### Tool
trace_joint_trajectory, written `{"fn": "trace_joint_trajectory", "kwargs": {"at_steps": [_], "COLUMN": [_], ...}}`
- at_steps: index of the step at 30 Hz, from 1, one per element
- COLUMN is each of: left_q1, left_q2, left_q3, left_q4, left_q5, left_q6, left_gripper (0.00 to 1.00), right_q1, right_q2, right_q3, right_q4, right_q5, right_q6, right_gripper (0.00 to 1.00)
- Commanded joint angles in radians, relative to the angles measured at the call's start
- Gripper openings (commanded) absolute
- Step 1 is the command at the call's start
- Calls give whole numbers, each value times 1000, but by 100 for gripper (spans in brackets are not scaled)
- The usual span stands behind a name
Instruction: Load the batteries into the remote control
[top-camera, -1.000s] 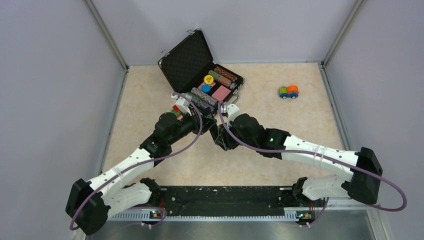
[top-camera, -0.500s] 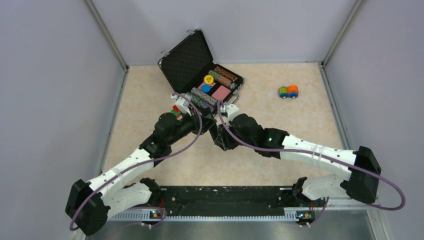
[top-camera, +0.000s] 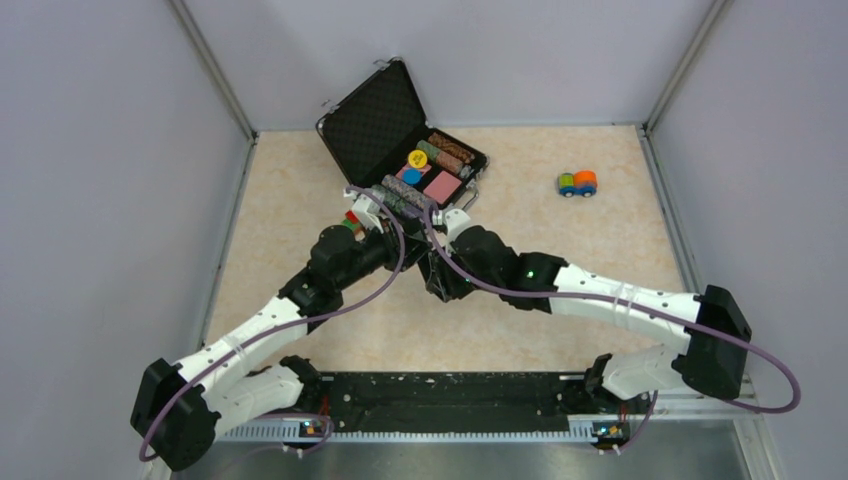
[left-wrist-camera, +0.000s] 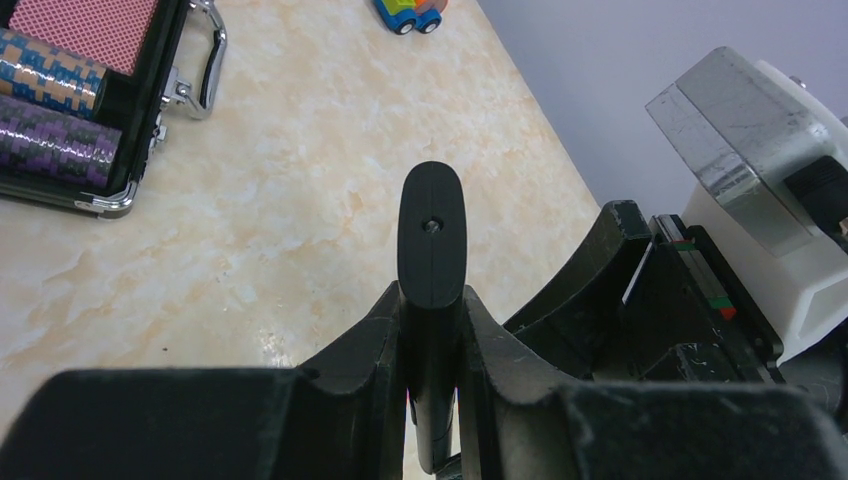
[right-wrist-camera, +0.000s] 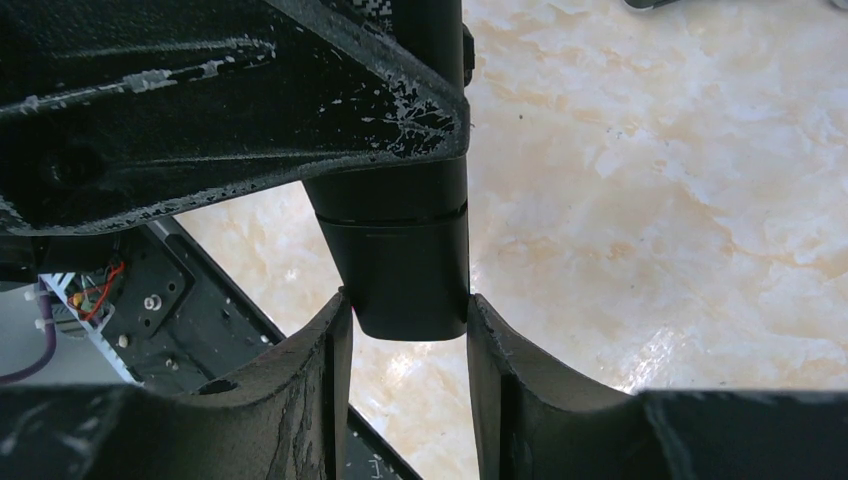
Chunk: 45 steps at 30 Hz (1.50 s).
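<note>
The remote (left-wrist-camera: 431, 235) looks like smooth matt black plastic, the table (left-wrist-camera: 300, 190) glossy marbled laminate, the handle (left-wrist-camera: 207, 55) shiny metal, the case lid (top-camera: 373, 122) foam-lined.

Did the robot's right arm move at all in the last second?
Yes. The right arm has swung a little leftward: its black elbow has drawn in toward the base rail, which has not moved.

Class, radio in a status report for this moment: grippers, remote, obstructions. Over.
Left gripper shut on remote control. Right gripper shut on its end. Batteries not in view. Chip case nearby, not obstructing.
</note>
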Motion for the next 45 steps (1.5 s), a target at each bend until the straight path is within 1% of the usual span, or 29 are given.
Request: {"fn": "trace_joint_trajectory", "kwargs": {"at_steps": [1, 8, 11, 19, 22, 27, 31, 35, 45], "left_q1": [-4, -2, -2, 4, 23, 71, 99, 116, 133], "left_q2": [-1, 26, 42, 75, 92, 123, 136, 147, 153], "left_q3": [48, 107, 138, 184, 206, 244, 259, 261, 260], "left_q4": [2, -62, -103, -147, -161, -191, -209, -197, -200], "left_q5": [57, 65, 83, 132, 174, 283, 330, 369, 389], "left_q6": [-35, -120, -142, -199, -222, -259, -283, -315, -325], "left_gripper": [0, 0, 0, 0, 0, 0, 0, 0, 0], "right_q1": [13, 13, 12, 12, 11, 5, -9, -18, -48], "right_q2": [12, 25, 29, 38, 46, 52, 54, 67, 69], "right_q3": [74, 96, 103, 142, 165, 194, 214, 240, 261], "right_q4": [10, -15, -25, -72, -97, -139, -171, -202, -239], "right_q5": [49, 70, 78, 93, 96, 69, 38, 13, -49], "right_q6": [16, 41, 56, 83, 89, 97, 116, 130, 181], "right_gripper": [24, 28, 31, 37, 40, 43, 46, 47, 46]}}
